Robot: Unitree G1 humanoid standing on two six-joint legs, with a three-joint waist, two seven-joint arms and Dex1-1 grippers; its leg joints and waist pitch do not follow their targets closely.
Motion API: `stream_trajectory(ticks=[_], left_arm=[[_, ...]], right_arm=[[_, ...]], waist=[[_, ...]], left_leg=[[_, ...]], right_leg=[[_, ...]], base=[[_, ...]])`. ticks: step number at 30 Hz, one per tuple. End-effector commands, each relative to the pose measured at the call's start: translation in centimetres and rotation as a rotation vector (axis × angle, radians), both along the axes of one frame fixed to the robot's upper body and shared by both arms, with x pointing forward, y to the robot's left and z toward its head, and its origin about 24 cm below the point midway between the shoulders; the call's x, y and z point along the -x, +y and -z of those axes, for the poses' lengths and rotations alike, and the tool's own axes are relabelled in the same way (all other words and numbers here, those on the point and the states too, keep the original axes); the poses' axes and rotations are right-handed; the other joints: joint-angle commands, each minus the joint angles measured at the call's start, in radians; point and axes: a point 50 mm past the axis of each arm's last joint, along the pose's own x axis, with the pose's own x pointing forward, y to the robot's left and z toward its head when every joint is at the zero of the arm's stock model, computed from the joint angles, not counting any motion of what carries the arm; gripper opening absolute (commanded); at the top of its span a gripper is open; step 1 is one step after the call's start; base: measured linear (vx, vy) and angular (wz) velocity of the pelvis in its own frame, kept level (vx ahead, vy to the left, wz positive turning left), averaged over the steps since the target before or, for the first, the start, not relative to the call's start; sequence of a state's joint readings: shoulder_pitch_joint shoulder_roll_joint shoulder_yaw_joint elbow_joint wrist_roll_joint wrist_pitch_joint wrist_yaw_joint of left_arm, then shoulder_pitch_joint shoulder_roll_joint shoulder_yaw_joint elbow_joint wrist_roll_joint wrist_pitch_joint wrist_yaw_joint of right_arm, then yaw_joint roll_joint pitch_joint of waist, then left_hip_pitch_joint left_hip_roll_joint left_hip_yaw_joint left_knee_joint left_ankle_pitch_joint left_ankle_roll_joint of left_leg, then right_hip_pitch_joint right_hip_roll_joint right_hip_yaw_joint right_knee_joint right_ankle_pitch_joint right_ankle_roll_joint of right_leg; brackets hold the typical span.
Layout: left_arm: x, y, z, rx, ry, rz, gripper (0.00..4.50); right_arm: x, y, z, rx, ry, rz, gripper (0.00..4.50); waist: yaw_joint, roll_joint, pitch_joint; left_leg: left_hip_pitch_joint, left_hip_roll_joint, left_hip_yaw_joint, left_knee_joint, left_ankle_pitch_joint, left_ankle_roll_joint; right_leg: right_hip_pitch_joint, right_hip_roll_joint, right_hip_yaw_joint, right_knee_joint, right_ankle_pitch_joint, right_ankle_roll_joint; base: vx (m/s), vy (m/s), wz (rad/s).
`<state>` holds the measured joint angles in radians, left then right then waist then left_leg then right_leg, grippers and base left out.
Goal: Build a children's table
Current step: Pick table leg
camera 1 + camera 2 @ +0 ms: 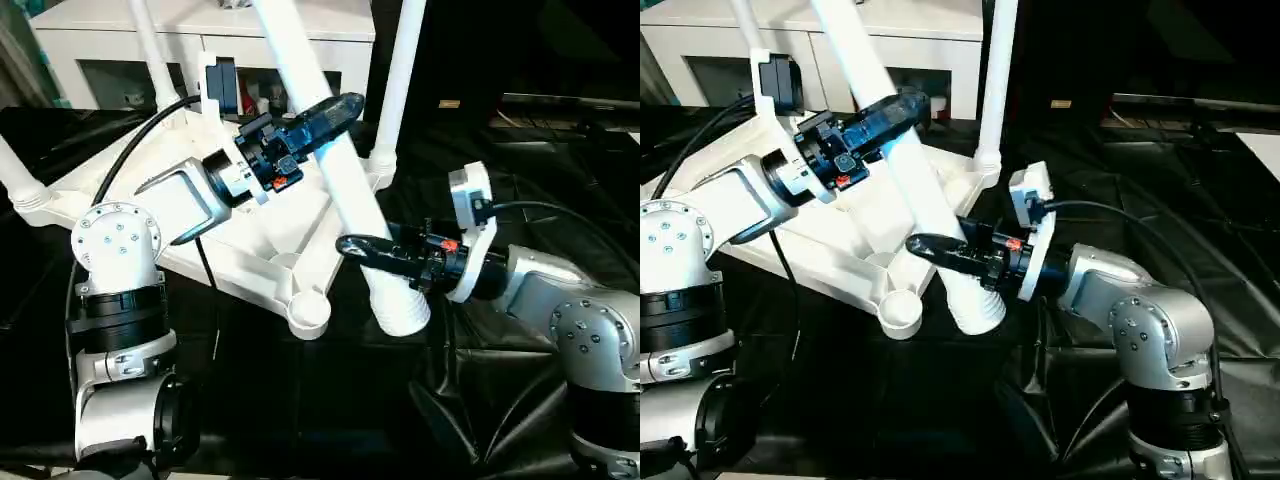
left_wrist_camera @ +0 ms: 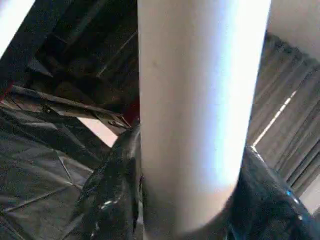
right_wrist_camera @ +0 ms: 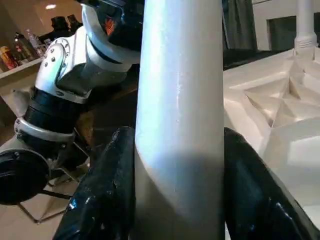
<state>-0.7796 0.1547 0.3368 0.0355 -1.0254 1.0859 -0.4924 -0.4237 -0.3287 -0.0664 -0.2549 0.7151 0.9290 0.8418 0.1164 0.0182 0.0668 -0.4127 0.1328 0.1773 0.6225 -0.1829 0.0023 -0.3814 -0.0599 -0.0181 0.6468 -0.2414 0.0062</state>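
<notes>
The children's table top [image 1: 250, 250] lies upside down on black cloth, ribbed underside up. Three legs stand upright in its corner sockets: at the back right [image 1: 400, 70], at the back left [image 1: 150, 45] and at the far left [image 1: 15, 175]. The near corner socket [image 1: 308, 312] is empty. A loose leg [image 1: 345, 190] leans steeply, its thick ribbed end [image 1: 400, 305] just right of that socket. My right gripper [image 1: 362, 250] is shut on this leg just above the ribbed end. Higher up, my left gripper [image 1: 340, 108] clasps the same leg, its fingers [image 2: 120, 170] against both sides.
A white cabinet [image 1: 130, 40] with glass-fronted compartments stands right behind the table top. Black cloth [image 1: 330, 400] covers the work surface. A black cable [image 1: 130, 150] arcs over my left forearm. Bottles on a shelf [image 3: 10, 50] sit far off in the right wrist view.
</notes>
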Motion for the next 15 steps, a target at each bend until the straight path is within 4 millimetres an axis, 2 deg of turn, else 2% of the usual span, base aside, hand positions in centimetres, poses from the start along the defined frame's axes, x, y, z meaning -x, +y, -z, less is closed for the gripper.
stream_trajectory(ticks=[1,9,11,13,15], left_arm=[[-0.1,0.0,-0.3,-0.009,-0.009,-0.004,2.05],[-0.6,0.2,-0.6,-0.05,-0.04,-0.079,1.75],[-0.6,0.2,-0.6,-0.074,-0.055,-0.09,1.73],[-0.6,-0.1,-0.9,-0.133,-0.097,-0.116,1.73],[-0.6,-0.2,-0.9,-0.159,-0.113,-0.121,1.73]], right_arm=[[0.0,0.0,-0.5,-0.005,-0.034,-0.017,1.82],[-0.4,0.1,-0.4,0.018,-0.046,0.011,1.82],[-0.6,0.2,-0.4,0.011,-0.034,0.024,2.52],[-1.0,0.2,-0.4,0.039,-0.045,0.059,2.6],[-1.1,0.3,-0.4,0.061,-0.057,0.072,2.71]], waist=[[0.003,0.0,-0.078],[0.003,-0.001,-0.079],[0.002,-0.002,-0.079],[0.001,-0.005,-0.079],[0.001,-0.004,-0.079]], left_leg=[[0.036,0.084,-0.039,-0.071,-0.064,-0.002],[0.037,0.085,-0.039,-0.07,-0.064,0.003],[0.036,0.085,-0.038,-0.07,-0.063,0.004],[0.037,0.086,-0.039,-0.071,-0.056,0.004],[0.036,0.087,-0.039,-0.072,-0.053,0.001]], right_leg=[[0.04,-0.09,0.037,-0.066,0.064,-0.248],[0.04,-0.09,0.037,-0.066,0.061,-0.25],[0.04,-0.091,0.037,-0.065,0.062,-0.251],[0.04,-0.09,0.036,-0.066,0.061,-0.246],[0.04,-0.089,0.037,-0.066,0.057,-0.234]], base=[[0.0,0.0,0.0],[0.0,0.0,0.0],[0.0,0.0,0.0],[0.0,0.0,0.0],[0.0,0.0,0.0]])
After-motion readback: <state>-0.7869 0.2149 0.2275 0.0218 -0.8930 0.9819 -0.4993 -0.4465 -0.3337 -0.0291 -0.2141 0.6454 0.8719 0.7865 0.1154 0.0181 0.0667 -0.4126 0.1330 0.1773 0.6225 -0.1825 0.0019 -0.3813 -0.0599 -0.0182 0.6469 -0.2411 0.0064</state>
